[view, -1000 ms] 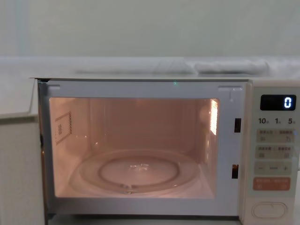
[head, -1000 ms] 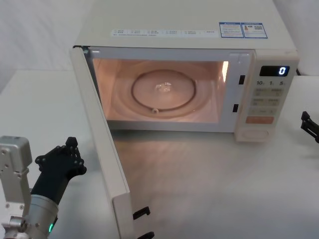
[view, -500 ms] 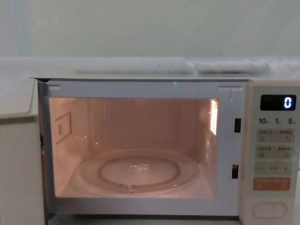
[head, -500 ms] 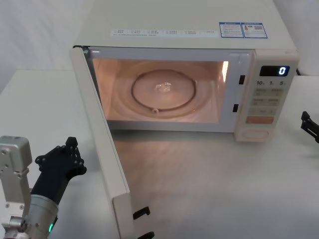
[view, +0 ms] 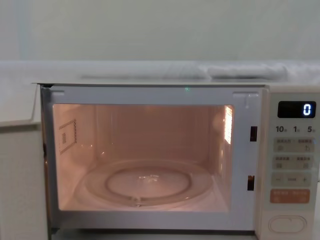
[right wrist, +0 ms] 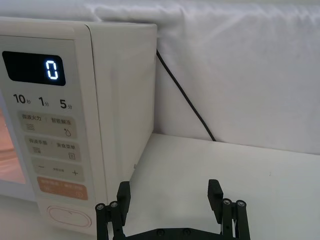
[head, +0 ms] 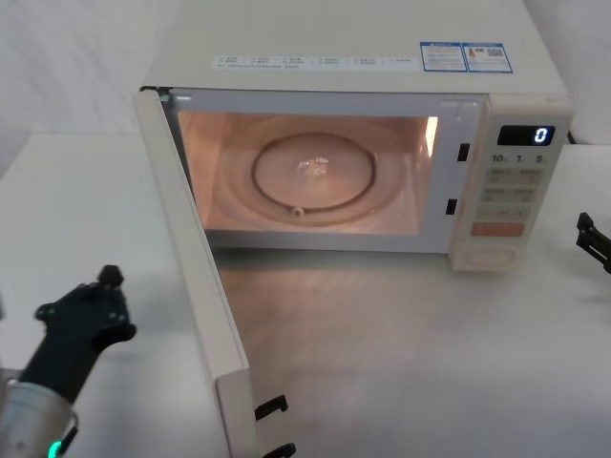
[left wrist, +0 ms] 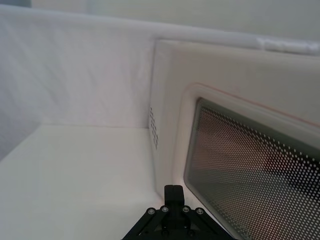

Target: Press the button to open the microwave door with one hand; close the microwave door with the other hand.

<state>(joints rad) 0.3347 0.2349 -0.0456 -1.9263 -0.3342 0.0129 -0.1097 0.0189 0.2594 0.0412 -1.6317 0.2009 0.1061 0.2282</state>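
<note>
White table (head: 401, 334), microwave door (head: 196, 286) open, display (right wrist: 33, 67) reads 0, right gripper (right wrist: 170, 197) jaws wide, left unclear

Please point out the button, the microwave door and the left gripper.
button (right wrist: 70, 216): right wrist view, centre of its face.
door (head: 196, 296): head view, inner face.
left gripper (head: 88, 310): head view, black finger body.

Head: high, looking down into the open microwave (head: 363, 124).
Chest: low, close, level.
Both share: lit cavity (view: 142, 157).
</note>
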